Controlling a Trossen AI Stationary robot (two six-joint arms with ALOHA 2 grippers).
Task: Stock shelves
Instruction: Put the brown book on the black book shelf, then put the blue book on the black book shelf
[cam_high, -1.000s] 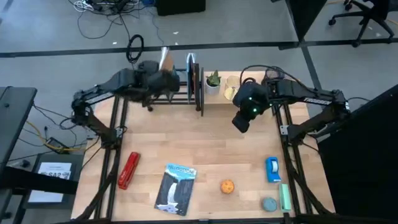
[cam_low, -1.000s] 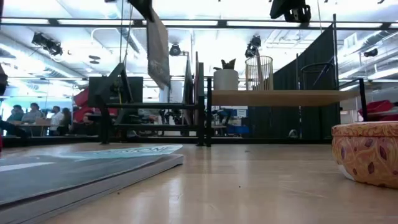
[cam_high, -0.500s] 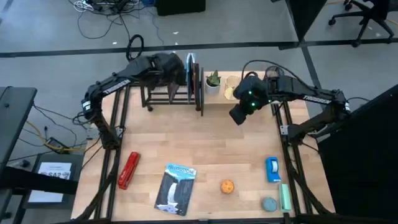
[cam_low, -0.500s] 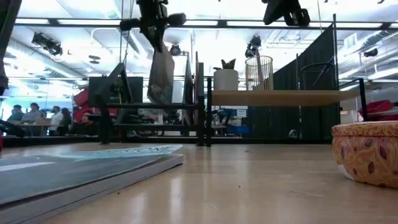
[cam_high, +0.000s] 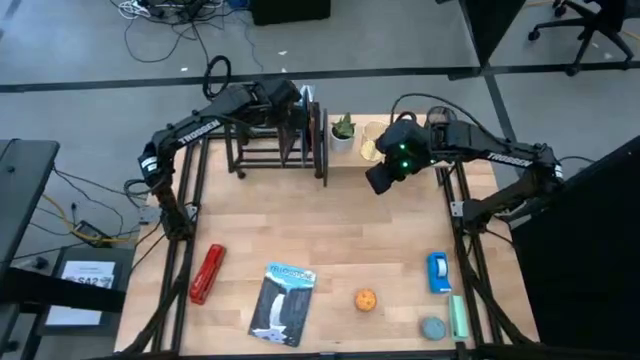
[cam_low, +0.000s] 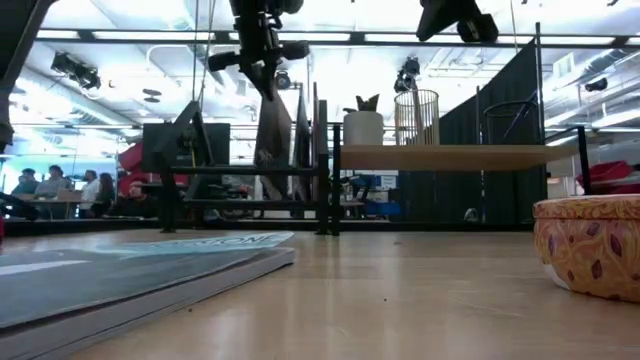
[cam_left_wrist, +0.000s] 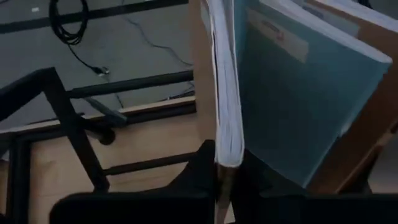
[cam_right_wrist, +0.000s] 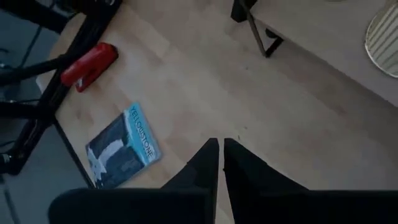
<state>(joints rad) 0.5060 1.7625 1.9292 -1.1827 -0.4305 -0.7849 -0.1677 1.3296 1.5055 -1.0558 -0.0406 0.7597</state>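
Counter: broad pale wooden counter (cam_high: 330, 230) with visible grain, rectangular, on a black tube frame.
Plank shelf: wide pale wooden plank shelf on black posts (cam_low: 450, 156), flat and smooth, at the counter's far edge on the right arm's side; a white pot with a small green plant (cam_high: 343, 131) and a round pale wire basket (cam_low: 417, 117) stand on it.
Rack: low black metal-bar rack with upright ends (cam_high: 262, 152), thin square bars, just beside the plank shelf on the left arm's side; flat books stand upright at its end next to the plank shelf.
Left claw: left claw (cam_high: 285, 105) is over the rack, clenched on the edge of a thin brown-covered book with white page edges (cam_left_wrist: 221, 87), which hangs upright among the bars beside a teal-covered book (cam_left_wrist: 292, 93).
Right claw: right claw (cam_right_wrist: 217, 163) hangs above the counter before the plank shelf, fingers pressed together, grasping nothing.
Magazine: glossy blue-grey magazine (cam_high: 282, 302) lies flat near the front edge.
Stapler: long red stapler (cam_high: 206, 273) lies near the magazine.
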